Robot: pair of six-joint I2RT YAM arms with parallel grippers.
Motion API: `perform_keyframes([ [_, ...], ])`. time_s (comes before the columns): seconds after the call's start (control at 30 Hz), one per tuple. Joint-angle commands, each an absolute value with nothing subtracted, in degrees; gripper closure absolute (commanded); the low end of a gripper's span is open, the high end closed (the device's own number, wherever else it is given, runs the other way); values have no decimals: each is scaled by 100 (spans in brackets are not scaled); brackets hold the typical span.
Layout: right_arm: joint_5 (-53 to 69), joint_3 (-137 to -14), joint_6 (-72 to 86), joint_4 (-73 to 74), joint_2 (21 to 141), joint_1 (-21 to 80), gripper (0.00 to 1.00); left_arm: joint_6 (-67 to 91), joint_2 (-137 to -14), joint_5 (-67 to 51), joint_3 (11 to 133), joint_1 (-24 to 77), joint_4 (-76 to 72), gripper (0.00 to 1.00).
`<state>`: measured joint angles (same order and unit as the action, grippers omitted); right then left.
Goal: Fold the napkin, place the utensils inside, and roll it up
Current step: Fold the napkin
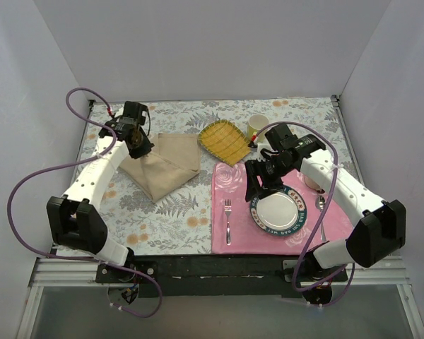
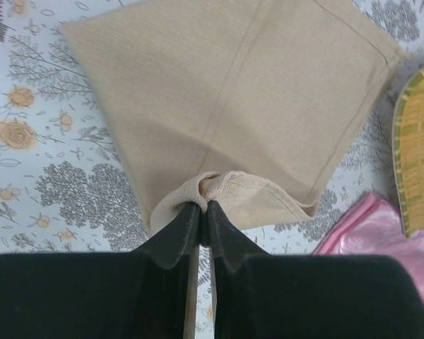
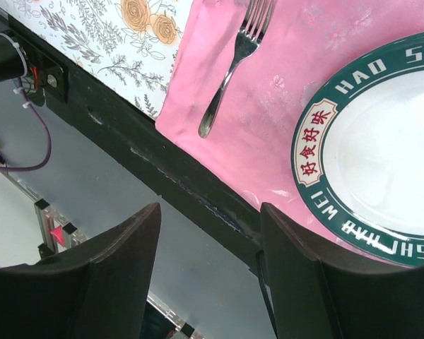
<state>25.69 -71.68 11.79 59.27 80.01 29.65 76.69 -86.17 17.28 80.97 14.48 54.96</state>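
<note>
**Top view.** Shows left pincer (image 1: 140,146) pinching the napkin (image 1: 166,166), half-folded at the worktop's (image 1: 162,219) far left, likely to draw a fold over. Locates fork (image 1: 227,220) and spoon (image 1: 321,206) flanking plate (image 1: 278,210) on pink mat (image 1: 222,185), well apart from it; yellow woven tray lies between.

**Left wrist.** Confirms jaws clamped on bunched hem.

**Right wrist.** Shows right pincer (image 3: 208,212) wide, empty, near fork.

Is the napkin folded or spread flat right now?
Folded over, not flat: the napkin shows overlapping layers from above, and the left gripper is shut on its doubled-up edge.
</note>
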Motion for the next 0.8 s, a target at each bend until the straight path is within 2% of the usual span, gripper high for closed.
perform_keyframes([
  [0.0,2654,-7471,1151,6143,8024,2971,34,7471,-8692,1653,8182,950,5248,100],
  [0.2,2619,-7453,1151,6258,8016,2971,34,7348,-8947,1503,8104,484,4958,100],
  [0.77,2470,-7567,1037,6416,8253,2962,34,7154,-9413,1301,7664,9,4166,100],
])
